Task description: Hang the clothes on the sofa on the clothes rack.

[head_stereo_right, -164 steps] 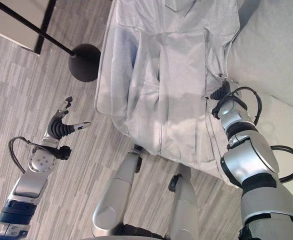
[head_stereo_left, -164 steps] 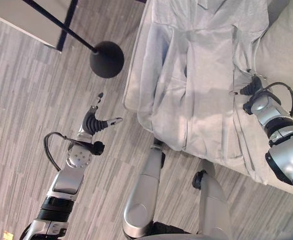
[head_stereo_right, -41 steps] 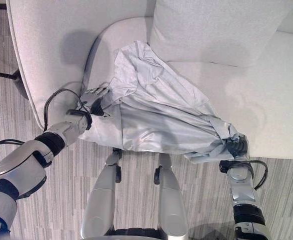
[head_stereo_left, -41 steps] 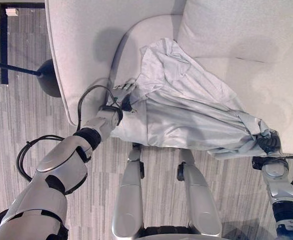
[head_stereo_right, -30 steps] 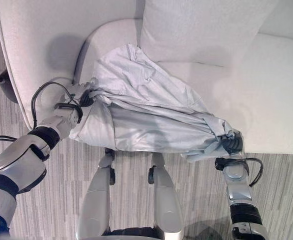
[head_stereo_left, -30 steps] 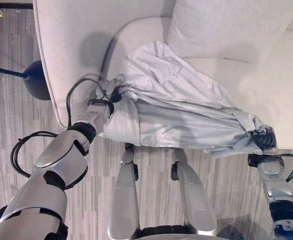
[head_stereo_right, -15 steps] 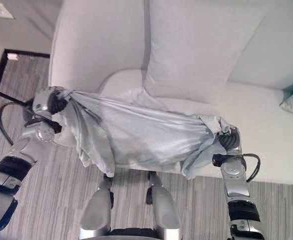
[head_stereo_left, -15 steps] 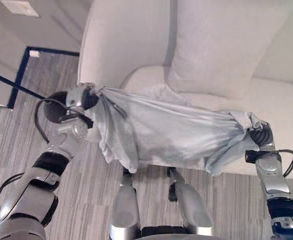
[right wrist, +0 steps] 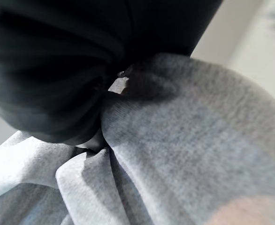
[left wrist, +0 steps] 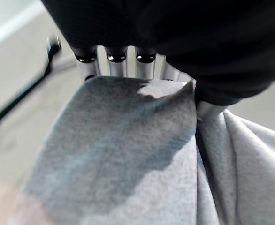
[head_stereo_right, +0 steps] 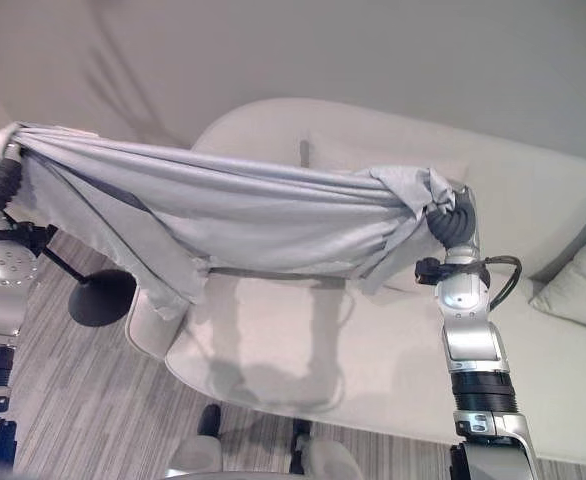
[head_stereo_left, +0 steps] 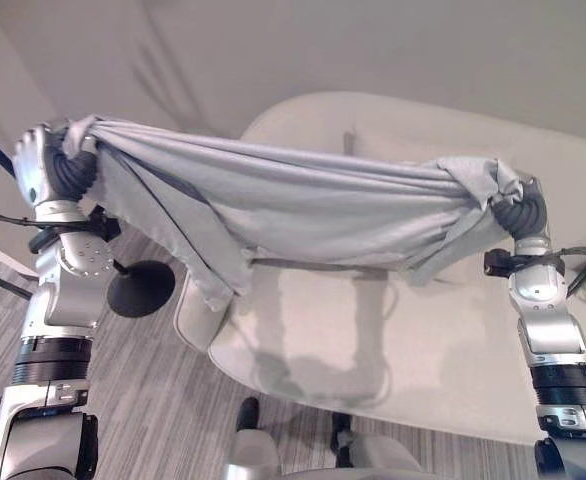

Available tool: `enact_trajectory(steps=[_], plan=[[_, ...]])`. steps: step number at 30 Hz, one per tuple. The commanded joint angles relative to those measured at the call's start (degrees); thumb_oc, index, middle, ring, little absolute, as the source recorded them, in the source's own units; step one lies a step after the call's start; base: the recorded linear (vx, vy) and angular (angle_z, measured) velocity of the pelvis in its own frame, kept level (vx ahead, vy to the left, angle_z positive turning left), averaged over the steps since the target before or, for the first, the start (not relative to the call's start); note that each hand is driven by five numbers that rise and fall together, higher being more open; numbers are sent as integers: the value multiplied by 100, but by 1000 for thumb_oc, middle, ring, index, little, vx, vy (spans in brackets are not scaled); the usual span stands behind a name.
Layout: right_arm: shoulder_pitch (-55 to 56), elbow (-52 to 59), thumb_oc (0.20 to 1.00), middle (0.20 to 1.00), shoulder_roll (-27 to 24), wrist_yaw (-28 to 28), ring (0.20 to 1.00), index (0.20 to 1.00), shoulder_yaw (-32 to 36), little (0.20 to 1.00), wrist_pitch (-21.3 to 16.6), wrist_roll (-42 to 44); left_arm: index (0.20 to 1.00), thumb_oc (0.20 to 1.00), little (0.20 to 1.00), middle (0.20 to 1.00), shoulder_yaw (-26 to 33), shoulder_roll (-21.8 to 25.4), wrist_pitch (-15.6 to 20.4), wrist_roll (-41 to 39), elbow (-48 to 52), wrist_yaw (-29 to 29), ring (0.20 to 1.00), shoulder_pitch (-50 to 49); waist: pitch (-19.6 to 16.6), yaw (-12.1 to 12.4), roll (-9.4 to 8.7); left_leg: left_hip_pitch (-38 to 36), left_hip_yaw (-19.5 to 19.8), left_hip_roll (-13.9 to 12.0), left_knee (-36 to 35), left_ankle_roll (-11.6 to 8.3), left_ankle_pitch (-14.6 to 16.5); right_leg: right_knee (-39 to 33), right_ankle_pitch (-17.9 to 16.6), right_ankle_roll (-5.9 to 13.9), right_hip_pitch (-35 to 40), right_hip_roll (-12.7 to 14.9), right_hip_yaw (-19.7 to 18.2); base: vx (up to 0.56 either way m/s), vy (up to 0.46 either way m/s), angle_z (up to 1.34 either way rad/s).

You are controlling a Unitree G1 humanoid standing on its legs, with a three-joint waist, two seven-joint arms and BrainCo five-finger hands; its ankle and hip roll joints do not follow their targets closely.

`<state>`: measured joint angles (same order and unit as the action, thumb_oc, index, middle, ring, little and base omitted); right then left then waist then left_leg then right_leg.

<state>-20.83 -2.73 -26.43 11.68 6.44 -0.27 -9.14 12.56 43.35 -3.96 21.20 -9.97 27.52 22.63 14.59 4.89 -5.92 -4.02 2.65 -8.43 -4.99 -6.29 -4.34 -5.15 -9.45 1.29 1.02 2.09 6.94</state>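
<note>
The light grey cloth garment (head_stereo_left: 303, 215) hangs stretched above the pale sofa's (head_stereo_left: 393, 350) seat, long axis running side to side, one end bunched in each fist. Left robot hand (head_stereo_left: 58, 170) stands nearer the black rack base (head_stereo_left: 140, 289) off the sofa's left edge; right robot hand (head_stereo_left: 518, 212) grips the far end.

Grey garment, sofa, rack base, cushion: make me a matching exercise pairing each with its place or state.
Column one:
1. grey garment
2. sofa
3. round black rack base
4. cushion

Column two:
A. on the floor beside the sofa
B. stretched in the air between the left hand and right hand
C. resting at the sofa's right end
D. beneath the lifted garment

Pairs: 1-B, 2-D, 3-A, 4-C
</note>
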Motion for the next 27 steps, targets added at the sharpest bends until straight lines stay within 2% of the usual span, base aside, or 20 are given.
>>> enact_trajectory(steps=[1, 8, 11, 13, 15, 18, 22, 23, 24, 27], plan=[[-315, 274, 200, 200, -431, 254, 200, 200, -8, 200, -140, -188, 200, 200, 200, 200, 230, 415, 61, -70, 61, 477, 200, 183, -418, 102, 180, -118, -374, -88, -1, 312, 109, 15, 513, 114, 212, 188, -26, 0, 0, 0], [-1002, 399, 200, 200, -454, 422, 200, 200, -392, 200, -128, -260, 200, 200, 200, 200, 508, 501, 41, -242, 95, 627, 200, 427, -441, 280, 193, -71, -564, -115, -1, 276, 75, 15, 576, 154, 365, 250, 91, -4, 38, 10], [-1220, 331, 200, 200, -432, 455, 200, 200, -570, 200, -105, -298, 200, 200, 200, 200, 535, 611, 44, -213, 95, 648, 200, 616, -429, 349, 219, -200, -663, -337, -1, 261, 90, 15, 540, 188, 457, 379, 240, 4, 157, 50], [-1296, 323, 200, 200, -371, 511, 200, 200, -631, 200, -57, -320, 200, 200, 200, 200, 324, 817, -4, -147, 70, 622, 200, 1012, -399, 388, 129, -282, -767, -745, -1, 201, -69, 15, 480, 247, 541, 614, 380, -26, 427, 66], [-1321, 315, 200, 200, -367, 529, 200, 200, -608, 200, -49, -319, 200, 200, 200, 200, 274, 842, -29, -127, 89, 601, 200, 1134, -378, 420, 114, -310, -725, -798, -1, 167, -106, 15, 448, 258, 558, 683, 408, -37, 282, 37], [-1316, 226, 200, 200, -332, 544, 200, 200, -553, 200, -35, -346, 200, 200, 200, 200, 219, 757, -89, -89, 111, 540, 200, 1238, -435, 479, 119, -364, -572, -730, -1, 127, -23, 15, 416, 233, 532, 925, 357, -56, 395, 11], [-1245, 278, 200, 200, -249, 545, 200, 200, -442, 200, 23, -359, 200, 200, 200, 200, -92, 815, -101, -76, -7, 513, 200, 1497, -497, 535, 65, -327, -577, -222, -1, 134, 255, 37, 298, 152, 487, 1427, 312, -77, 532, -4], [-1284, 257, 200, 200, -254, 576, 200, 200, -430, 200, 71, -359, 200, 200, 200, 200, -161, 863, -107, -70, -35, 514, 200, 1546, -448, 549, 88, -354, -680, -160, -1, 115, 283, 88, 220, 169, 483, 1583, 436, -80, 479, -3], [-1327, 245, 200, 200, -253, 591, 200, 200, -430, 200, 93, -351, 200, 200, 200, 200, -185, 920, -115, -67, -56, 521, 200, 1571, -370, 570, 102, -419, -750, -111, -1, 117, 296, 163, 212, 172, 501, 1652, 499, -88, 430, 0], [-1355, 268, 200, 200, -272, 609, 200, 200, -441, 200, 142, -353, 200, 200, 200, 200, -338, 921, -100, -49, -23, 521, 200, 1696, -191, 583, 169, -496, -833, 5, -1, 152, 317, 437, 265, 131, 550, 1556, 447, -55, 273, -11]])
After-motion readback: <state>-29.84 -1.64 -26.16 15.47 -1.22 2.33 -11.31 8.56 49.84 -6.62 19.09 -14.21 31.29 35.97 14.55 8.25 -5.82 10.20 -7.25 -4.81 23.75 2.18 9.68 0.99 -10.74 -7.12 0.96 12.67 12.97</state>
